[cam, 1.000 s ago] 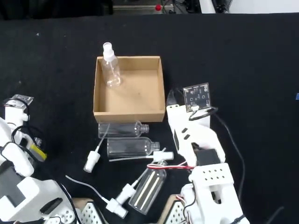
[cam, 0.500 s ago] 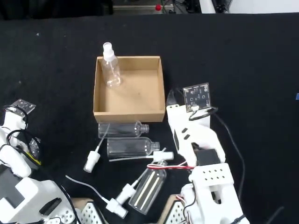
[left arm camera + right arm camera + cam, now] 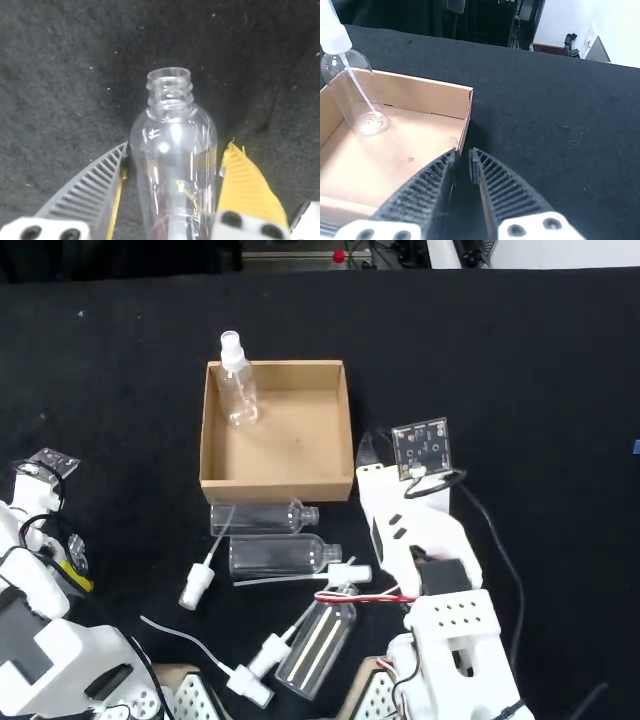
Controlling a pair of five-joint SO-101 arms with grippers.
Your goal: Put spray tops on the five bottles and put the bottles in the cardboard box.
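Observation:
A clear uncapped bottle (image 3: 172, 145) stands between the grey and yellow fingers of my left gripper (image 3: 177, 148), which is part open around it at the table's near left (image 3: 68, 562). The cardboard box (image 3: 340, 430) holds one upright bottle with a spray top (image 3: 237, 385), also seen as the capped bottle (image 3: 355, 95) in its far corner. Two bare bottles (image 3: 262, 517) (image 3: 282, 556) lie before the box, and a third (image 3: 318, 640) lies nearer. Loose spray tops (image 3: 197, 584) (image 3: 350, 572) (image 3: 270, 650) lie among them. My right gripper (image 3: 462, 152) is shut and empty beside the box's right wall (image 3: 368, 448).
The black table cloth (image 3: 520, 370) stretches open to the right and behind the box. The right arm's white body (image 3: 425, 560) lies close to the loose bottles. Another spray top with a long tube (image 3: 243, 683) rests by the near edge.
My left arm has shifted slightly toward the near left edge with its gripper still part open. The right arm and the loose bottles have kept still.

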